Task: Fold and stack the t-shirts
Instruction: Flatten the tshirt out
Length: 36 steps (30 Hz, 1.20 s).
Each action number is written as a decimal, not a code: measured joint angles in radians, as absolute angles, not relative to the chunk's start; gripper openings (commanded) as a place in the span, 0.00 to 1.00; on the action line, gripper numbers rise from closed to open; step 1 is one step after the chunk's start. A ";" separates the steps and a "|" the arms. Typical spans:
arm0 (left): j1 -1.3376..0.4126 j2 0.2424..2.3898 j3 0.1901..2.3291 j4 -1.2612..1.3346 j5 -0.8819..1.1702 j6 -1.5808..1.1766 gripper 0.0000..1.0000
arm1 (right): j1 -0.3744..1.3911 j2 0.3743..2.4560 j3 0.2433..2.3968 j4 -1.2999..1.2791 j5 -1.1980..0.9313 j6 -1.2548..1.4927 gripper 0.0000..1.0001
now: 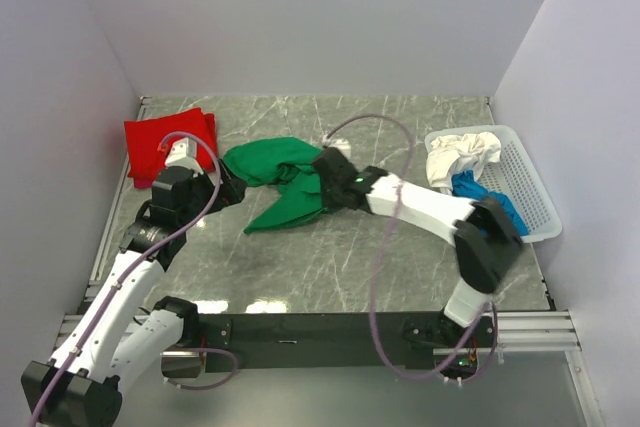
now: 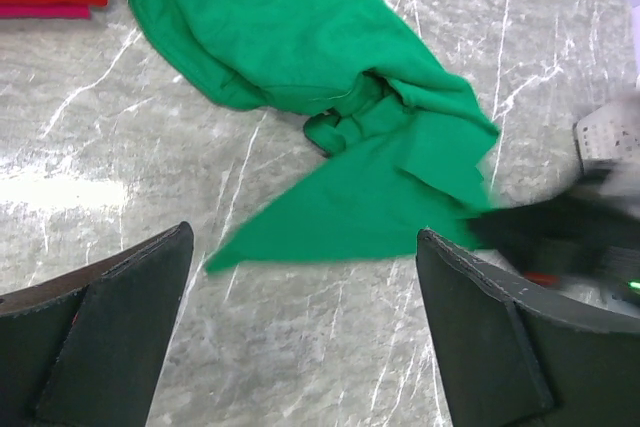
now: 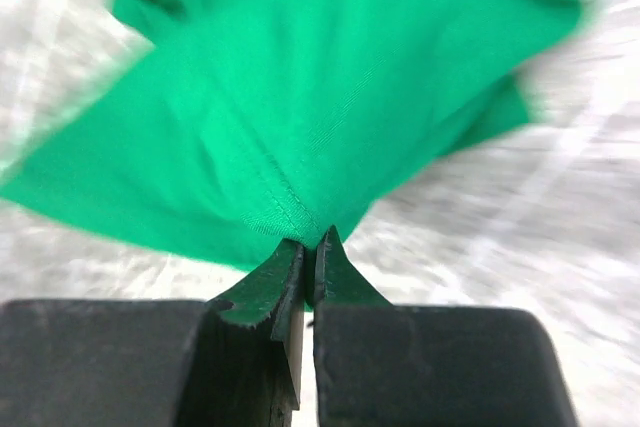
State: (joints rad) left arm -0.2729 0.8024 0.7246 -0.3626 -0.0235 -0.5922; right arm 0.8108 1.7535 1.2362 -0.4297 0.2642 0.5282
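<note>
R gripper (image 3: 308, 247) had its jaws pinched right down on a hem of the green t-shirt (image 3: 330, 97), the cloth fanning out ahead of its tips; the wrist view was motion-blurred. The garment lay bunched and twisted on the marble table (image 1: 330, 277) between the two grippers, one pointed flap trailing toward the near edge, nowhere near flat. L gripper (image 2: 305, 247) hovered over the table on the shirt's other side, fingers spread wide and holding nothing, the flap's corner just ahead of its tips. Step in hand, by the look of it: spreading the green shirt before any fold. Next move prob. calls for the R gripper to let go and take the shirt anew to pull the twist out & lay it flat. Beyond the L gripper, to its left, a red t-shirt (image 1: 165, 142) sat in the far corner, apparently folded, likely the stack's base. Well off to the R gripper's right, a white t-shirt (image 1: 460, 155) & a blue t-shirt (image 1: 482, 195) lay in a white basket (image 1: 535, 202). Both arms reached over the work area.
</note>
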 measured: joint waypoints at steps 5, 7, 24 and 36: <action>-0.273 0.803 0.725 -0.377 -0.031 -0.587 0.99 | 0.713 1.486 1.184 -0.474 0.316 0.492 0.00; -0.274 0.802 0.725 -0.384 -0.040 -0.588 0.98 | 0.625 1.423 1.149 -0.472 0.330 0.478 0.00; -0.460 0.989 0.723 -0.278 -0.079 -0.625 0.97 | 0.681 1.406 1.054 -0.497 0.327 0.435 0.61; -0.481 1.137 0.724 -0.193 -0.049 -0.626 0.98 | 0.828 1.406 0.794 -0.451 0.207 0.548 0.60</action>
State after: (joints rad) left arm -0.4812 1.1366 0.7242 -0.1928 -0.0494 -0.6258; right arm 0.8284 1.4059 0.7937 -0.4507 0.2066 0.5484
